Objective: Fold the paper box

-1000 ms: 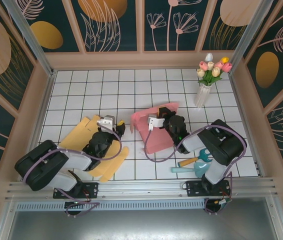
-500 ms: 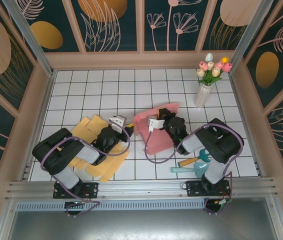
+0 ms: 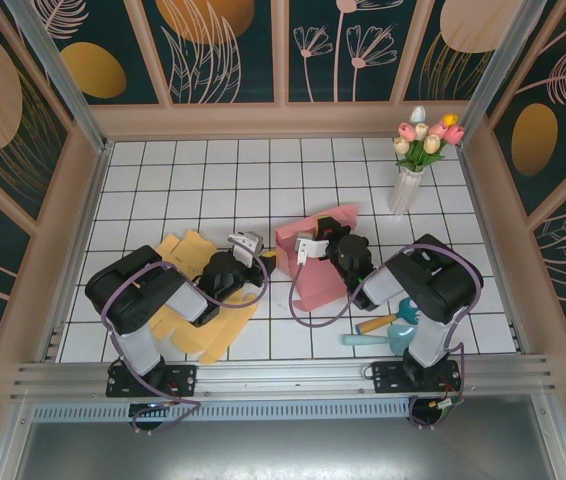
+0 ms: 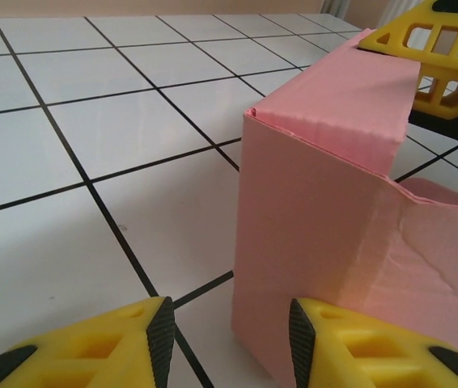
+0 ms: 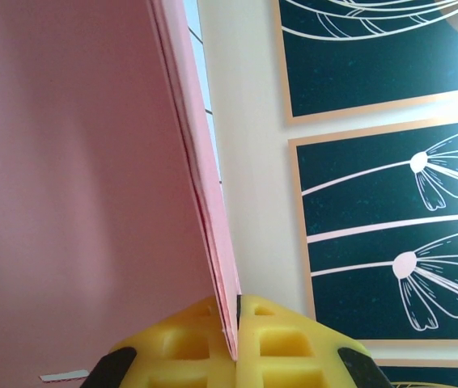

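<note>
The pink box (image 3: 318, 285) stands half-formed on the table, near-left of the vase (image 3: 403, 190). The right gripper (image 5: 237, 311) is clenched on 1 raised wall. The left gripper (image 4: 229, 339), farther left of the vase, is parted and grasps nothing, with the box corner seemingly between its 2 fingers. Closing off the crease could crumple that corner or drag the wall out of the right pinch.
</note>
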Controlling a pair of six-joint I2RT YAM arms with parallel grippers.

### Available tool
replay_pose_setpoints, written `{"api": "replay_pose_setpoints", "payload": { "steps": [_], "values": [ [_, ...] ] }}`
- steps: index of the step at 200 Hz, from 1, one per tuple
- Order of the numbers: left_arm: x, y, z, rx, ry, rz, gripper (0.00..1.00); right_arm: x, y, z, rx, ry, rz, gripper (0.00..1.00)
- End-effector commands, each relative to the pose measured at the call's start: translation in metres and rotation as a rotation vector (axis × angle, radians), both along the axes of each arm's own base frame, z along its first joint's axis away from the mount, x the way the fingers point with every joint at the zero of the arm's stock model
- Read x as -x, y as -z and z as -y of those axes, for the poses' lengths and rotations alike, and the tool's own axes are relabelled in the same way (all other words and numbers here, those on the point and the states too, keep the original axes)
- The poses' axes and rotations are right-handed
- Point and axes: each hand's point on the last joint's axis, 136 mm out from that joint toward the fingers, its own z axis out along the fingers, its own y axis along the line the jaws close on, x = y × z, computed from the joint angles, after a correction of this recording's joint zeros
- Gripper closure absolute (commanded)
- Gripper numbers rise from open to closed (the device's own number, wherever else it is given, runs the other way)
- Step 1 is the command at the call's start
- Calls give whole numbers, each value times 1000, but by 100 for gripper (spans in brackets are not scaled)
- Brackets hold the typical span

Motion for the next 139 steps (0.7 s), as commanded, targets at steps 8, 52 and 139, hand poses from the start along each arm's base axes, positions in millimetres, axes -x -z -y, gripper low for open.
{"api": "replay_pose_setpoints", "payload": {
  "steps": [8,52,139],
  "values": [
    [1,-20,-2,60,-7,27,55,2,9,-3,-4,-8,-24,100],
    [10,-26,-12,57,-11,41,55,2,9,-2,-3,-1,-26,100],
    [15,-20,8,46,95,14,52,4,13,-3,9,-7,-39,100]
  ]
}}
